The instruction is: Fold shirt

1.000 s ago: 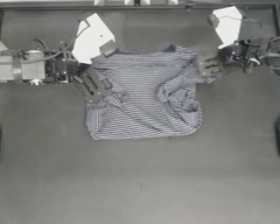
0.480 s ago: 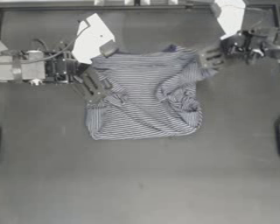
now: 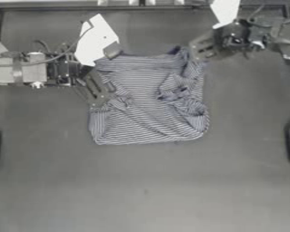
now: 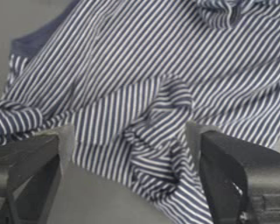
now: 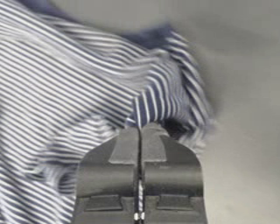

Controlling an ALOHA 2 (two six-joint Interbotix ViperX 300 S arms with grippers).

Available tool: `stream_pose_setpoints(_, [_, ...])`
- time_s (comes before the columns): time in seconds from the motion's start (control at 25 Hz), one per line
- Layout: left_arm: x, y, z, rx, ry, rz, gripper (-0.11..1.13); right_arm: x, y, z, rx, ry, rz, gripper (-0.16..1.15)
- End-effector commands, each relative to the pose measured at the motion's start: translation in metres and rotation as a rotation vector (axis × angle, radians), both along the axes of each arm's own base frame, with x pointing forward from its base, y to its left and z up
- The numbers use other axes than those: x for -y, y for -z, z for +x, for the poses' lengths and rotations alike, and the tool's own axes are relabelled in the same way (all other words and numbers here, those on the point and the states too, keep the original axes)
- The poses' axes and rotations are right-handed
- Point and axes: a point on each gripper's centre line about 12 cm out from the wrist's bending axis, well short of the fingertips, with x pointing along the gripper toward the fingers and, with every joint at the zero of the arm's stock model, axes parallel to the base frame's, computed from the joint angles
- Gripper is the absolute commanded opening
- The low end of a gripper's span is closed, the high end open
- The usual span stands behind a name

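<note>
Right gripper (image 5: 140, 131) pinches the shirt (image 3: 148, 102) corner (jaws closed); left gripper (image 4: 131, 144) jaws gape over its edge.

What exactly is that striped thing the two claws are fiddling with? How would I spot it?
On the dark table, look at the upper middle, between the left gripper and the right gripper. There lies the shirt, rumpled and partly folded over itself. Its thin navy-and-white stripes set it apart from the plain table and arms.

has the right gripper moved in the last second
Yes. In the top view the right gripper, shut on the shirt, has pulled toward the table's top edge, stretching the shirt's corner; the left gripper is unmoved.
</note>
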Motion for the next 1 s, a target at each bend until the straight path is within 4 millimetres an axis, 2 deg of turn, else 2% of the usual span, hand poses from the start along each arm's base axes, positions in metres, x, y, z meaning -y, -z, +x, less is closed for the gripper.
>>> stream_pose_setpoints(0.04, [0.0, -0.017, -0.003, 0.049, 0.002, 0.015, 1.02, 0.003, -0.003, 0.02, 0.033, -0.011, 0.004, 0.05])
stream_pose_setpoints(0.24, [0.0, -0.018, -0.002, 0.05, 0.004, 0.016, 1.02, 0.001, 0.014, 0.044, 0.037, -0.035, 0.033, 0.05])
stream_pose_setpoints(0.44, [0.001, -0.013, -0.005, 0.036, 0.005, 0.013, 1.02, -0.001, 0.027, 0.054, 0.064, -0.058, 0.058, 0.11])
stream_pose_setpoints(0.56, [0.001, -0.009, -0.007, 0.029, 0.005, 0.011, 1.02, -0.002, 0.029, 0.057, 0.075, -0.075, 0.07, 0.38])
stream_pose_setpoints(0.76, [0.001, -0.01, -0.007, 0.033, 0.007, 0.013, 1.02, -0.002, 0.024, 0.06, 0.08, -0.105, 0.056, 1.01])
stream_pose_setpoints(0.8, [0.001, -0.01, -0.007, 0.032, 0.009, 0.014, 1.02, -0.002, 0.02, 0.059, 0.084, -0.112, 0.045, 1.07])
stream_pose_setpoints(1.0, [0.001, -0.011, -0.007, 0.027, 0.025, 0.025, 1.02, -0.001, -0.005, 0.054, 0.103, -0.146, -0.023, 0.98])
